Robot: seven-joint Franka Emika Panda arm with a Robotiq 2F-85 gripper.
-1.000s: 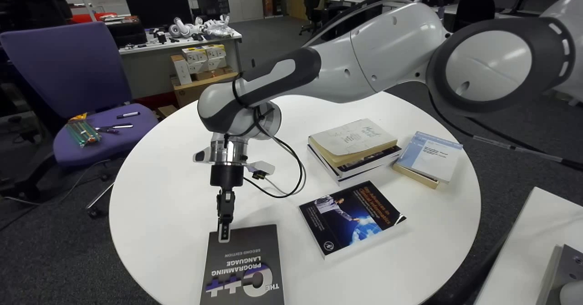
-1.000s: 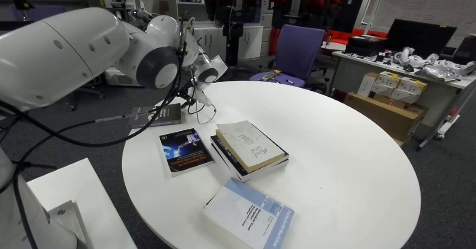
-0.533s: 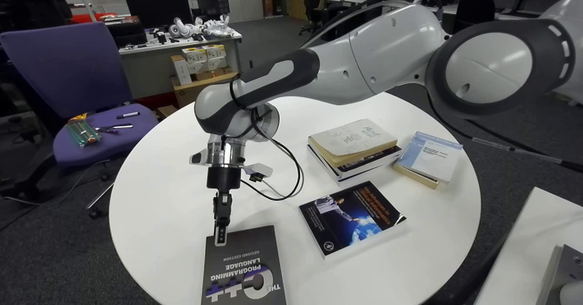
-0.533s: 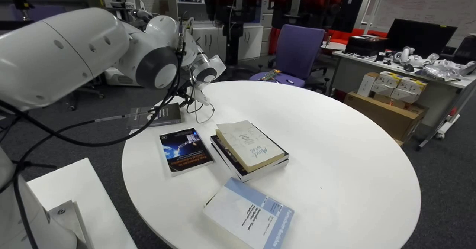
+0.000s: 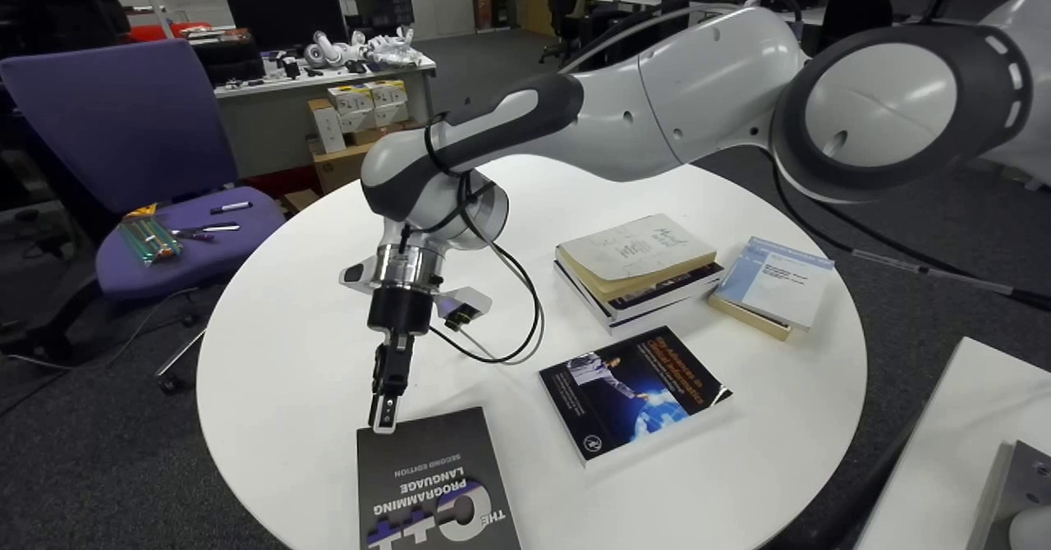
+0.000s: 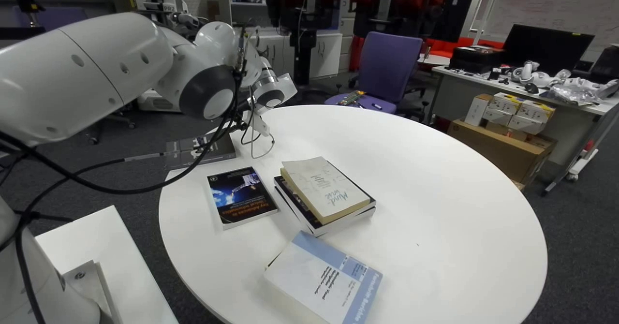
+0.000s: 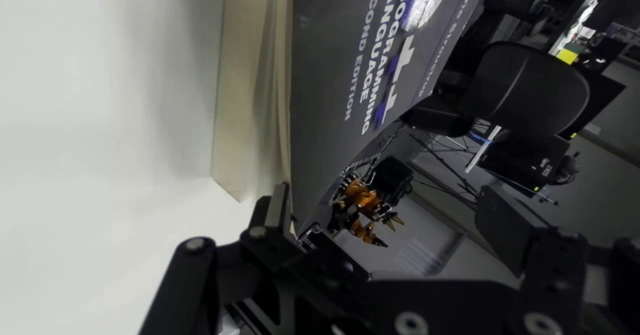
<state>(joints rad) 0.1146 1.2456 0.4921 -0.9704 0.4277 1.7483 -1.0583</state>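
Since a moment ago, your hand (image 5: 383,419) has tipped over and drifted leftward in an exterior view, and the grey C++ book (image 5: 435,484) has slid and turned slightly the same way; the other books lie where they did. Reading left to right there, you first have the purple chair (image 5: 98,115), with a pen (image 5: 231,207) and a green-and-orange packet (image 5: 150,238) on its seat, standing beside the round white tabletop (image 5: 304,336). Next comes your hand, slanting down to the short edge of the C++ book, its fingers spread wide. Your wrist view puts one finger (image 7: 276,210) right at a corner of that book, by the pages, while the second stands well off the cover; you cannot tell whether the nearer tip touches. The C++ book lies face up, title upside down to you, part of it jutting past the tabletop's edge. To its right you see Key Advances in Clinical Informatics (image 5: 636,394), flat and face up. Farther back, a worn pale book (image 5: 636,246) rests on a dark-covered volume (image 5: 669,287). Last, a blue-and-white book (image 5: 776,279) sits askew on a book with yellowish pages (image 5: 749,318).
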